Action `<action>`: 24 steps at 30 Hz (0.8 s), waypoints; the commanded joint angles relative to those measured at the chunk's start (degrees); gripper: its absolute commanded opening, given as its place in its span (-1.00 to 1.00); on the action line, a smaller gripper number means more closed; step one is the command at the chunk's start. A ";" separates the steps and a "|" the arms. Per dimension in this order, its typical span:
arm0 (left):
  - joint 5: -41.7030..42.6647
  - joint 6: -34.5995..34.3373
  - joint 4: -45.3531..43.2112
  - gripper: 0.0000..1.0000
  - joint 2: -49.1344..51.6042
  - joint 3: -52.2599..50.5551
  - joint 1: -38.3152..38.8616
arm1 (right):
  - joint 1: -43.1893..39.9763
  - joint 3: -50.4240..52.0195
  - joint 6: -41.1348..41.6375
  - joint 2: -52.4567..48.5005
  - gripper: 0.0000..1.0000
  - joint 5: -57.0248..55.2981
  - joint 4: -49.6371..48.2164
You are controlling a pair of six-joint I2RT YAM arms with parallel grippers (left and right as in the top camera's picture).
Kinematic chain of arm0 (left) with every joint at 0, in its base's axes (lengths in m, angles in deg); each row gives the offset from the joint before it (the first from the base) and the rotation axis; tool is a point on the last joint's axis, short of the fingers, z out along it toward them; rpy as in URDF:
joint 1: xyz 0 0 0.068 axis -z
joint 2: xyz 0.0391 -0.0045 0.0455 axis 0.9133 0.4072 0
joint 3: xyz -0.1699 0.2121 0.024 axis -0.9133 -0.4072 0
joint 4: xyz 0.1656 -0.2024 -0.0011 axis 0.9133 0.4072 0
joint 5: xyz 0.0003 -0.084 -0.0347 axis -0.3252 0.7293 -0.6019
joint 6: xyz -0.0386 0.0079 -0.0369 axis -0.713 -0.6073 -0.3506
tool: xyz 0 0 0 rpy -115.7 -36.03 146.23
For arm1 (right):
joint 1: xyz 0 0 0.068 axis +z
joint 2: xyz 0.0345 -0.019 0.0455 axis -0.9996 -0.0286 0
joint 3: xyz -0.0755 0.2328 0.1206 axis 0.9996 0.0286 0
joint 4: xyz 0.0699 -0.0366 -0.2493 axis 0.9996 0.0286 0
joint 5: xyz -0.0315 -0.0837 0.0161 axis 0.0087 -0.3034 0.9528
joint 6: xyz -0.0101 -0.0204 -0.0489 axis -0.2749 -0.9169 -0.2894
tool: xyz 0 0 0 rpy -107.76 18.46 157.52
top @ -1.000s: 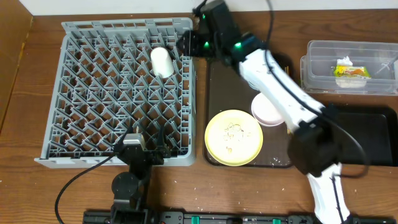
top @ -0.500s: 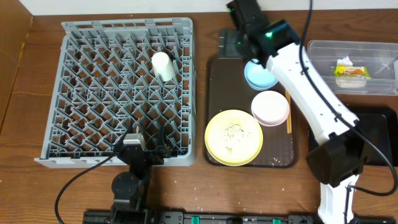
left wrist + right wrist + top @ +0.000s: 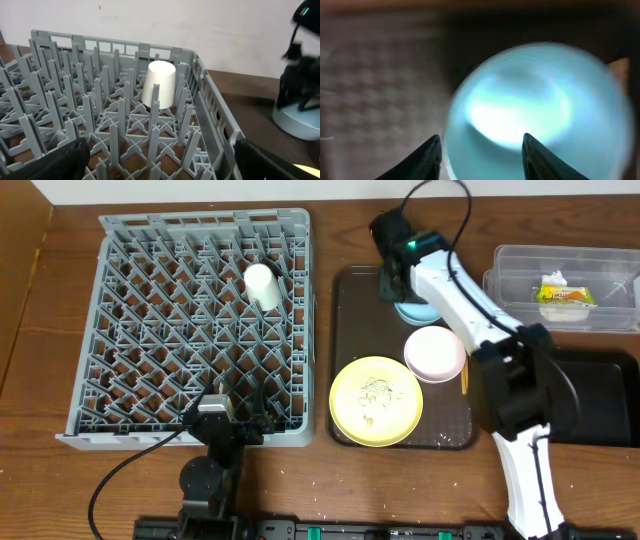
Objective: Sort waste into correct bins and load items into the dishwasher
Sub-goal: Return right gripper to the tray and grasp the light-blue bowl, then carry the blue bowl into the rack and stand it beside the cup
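Your light blue bowl [image 3: 535, 105] sits at the far end of the brown tray [image 3: 350, 350], directly under the right pincer [image 3: 481, 145]. Its fingers stand apart, one outside the bowl's left rim and the other over its inside, clamped on nothing. That wrist picture is blurred, so you cannot tell whether either finger touches the rim.

On the same tray you have one pink bowl [image 3: 434, 352] and one yellow plate [image 3: 376, 401]. Only a sliver of the chopsticks [image 3: 465, 377] shows beside the arm. One white cup [image 3: 262, 284] stands upside down in the grey rack [image 3: 150, 330].

The left pincer [image 3: 160, 162] rests spread wide at the rack's near edge. One wrapper [image 3: 565, 293] lies in the clear tub [image 3: 520, 290]. The arm hides part of the black tray [image 3: 610, 395].
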 commanded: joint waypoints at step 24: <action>-0.87 0.31 1.86 0.88 -0.37 -1.22 0.37 | 7.98 -2.71 -6.47 13.25 -0.98 46.21 -28.30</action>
